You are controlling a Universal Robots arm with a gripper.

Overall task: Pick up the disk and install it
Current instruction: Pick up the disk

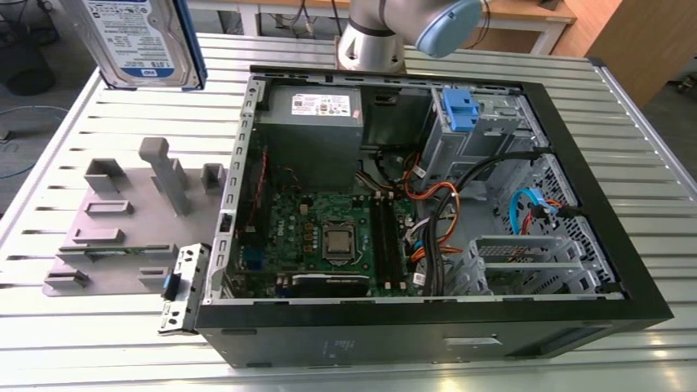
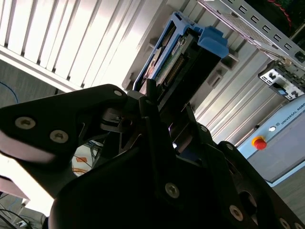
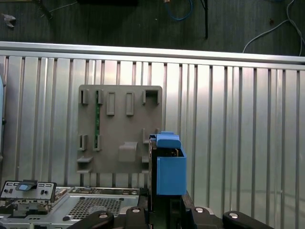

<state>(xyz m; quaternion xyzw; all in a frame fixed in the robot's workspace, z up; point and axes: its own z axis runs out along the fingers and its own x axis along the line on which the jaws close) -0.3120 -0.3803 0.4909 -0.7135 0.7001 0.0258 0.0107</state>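
Gripper (image 2: pixel 167 100) clamps disk (image 2: pixel 174 59) above slatted table (image 1: pixel 120 351).
Exterior view: the disk hangs high at the exterior view's left, over a grey plate (image 1: pixel 114 237) beside the open case (image 1: pixel 436 343). Second wrist view: black fingers (image 2: pixel 155 124) pinch its blue-framed end. First wrist view: it stands edge-on near the plate.

Exterior view: the disk (image 1: pixel 144 41) runs off the top edge, so you get only its lower part. The arm (image 1: pixel 397 33) is cut off there too. First wrist view: you see the disk (image 3: pixel 167 167) edge-on, its label face hidden and its near end buried in the gripper (image 3: pixel 164 210). The case (image 3: pixel 71 202) is clipped by the picture's edge. Second wrist view: the gripper body blocks only the near end of the disk.
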